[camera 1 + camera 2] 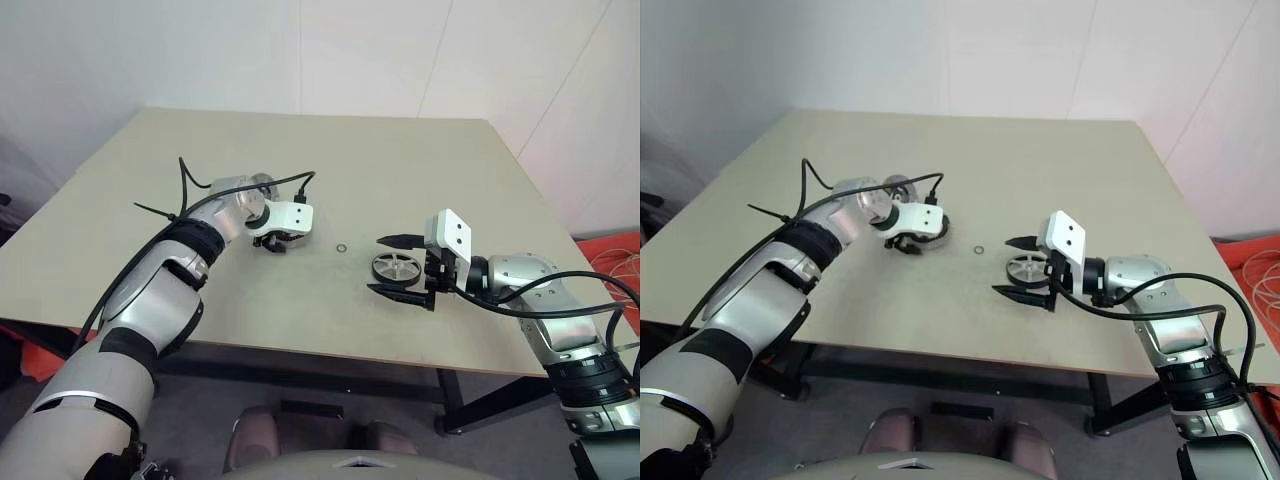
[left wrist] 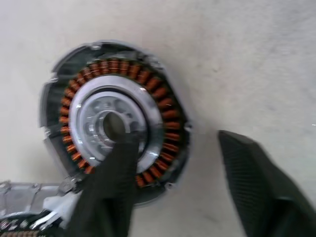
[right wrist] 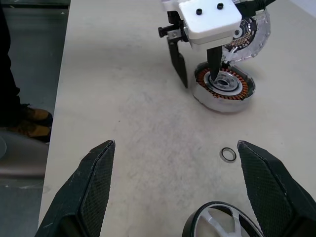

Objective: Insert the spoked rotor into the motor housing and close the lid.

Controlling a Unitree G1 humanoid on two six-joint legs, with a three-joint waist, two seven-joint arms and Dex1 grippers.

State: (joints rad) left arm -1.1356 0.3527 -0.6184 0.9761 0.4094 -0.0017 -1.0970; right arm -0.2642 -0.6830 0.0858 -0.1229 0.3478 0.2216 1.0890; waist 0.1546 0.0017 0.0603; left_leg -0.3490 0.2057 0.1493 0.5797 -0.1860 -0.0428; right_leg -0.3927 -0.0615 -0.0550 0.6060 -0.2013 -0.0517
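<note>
- The left gripper (image 3: 195,61) has one finger down in the centre bore of the motor housing (image 3: 223,89) and the other outside its wall, partly closed but not clearly clamping.
- The right gripper (image 1: 403,266), fingers wide, brackets the spoked rotor (image 1: 396,268), right of centre on the desk (image 1: 400,160).
- Judged step: securing the housing; next, grip the rotor.
- A small loose ring (image 1: 341,247) lies between them.

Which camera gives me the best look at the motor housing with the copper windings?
The left wrist view: the motor housing appears close up, copper windings and silver centre plain. The right wrist view shows it whole but farther off. In the head views, the left hand mostly covers it.
</note>
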